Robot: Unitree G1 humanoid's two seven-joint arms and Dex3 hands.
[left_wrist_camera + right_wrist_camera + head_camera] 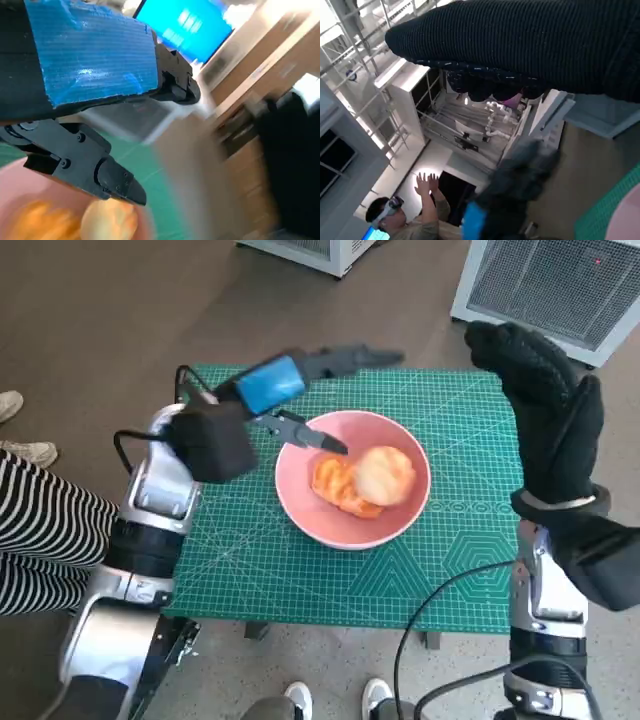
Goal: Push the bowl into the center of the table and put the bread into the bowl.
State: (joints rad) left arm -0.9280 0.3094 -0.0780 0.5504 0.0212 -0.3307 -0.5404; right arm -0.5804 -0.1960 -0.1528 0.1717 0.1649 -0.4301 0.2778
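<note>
Partly blurred bread [365,480] in bowl [300,490], left hand [285,380] overlapping rim

The left forearm [150,530] is a pale silver-white shell in segments, with dark bands at the joints and a black boxy housing [212,443] at the wrist. A black cable [128,445] loops out beside it. The left hand [290,390] is black hard plastic, its back wrapped in glossy, wrinkled blue tape [95,55]; small round screws show on its angular black fingers [85,160]. The right forearm [545,630] is the same pale shell, with a black cable [440,610] curving along it. The right hand [545,410] wears a black knitted glove of fine ribbed weave, with a thin pale band at the cuff.
</note>
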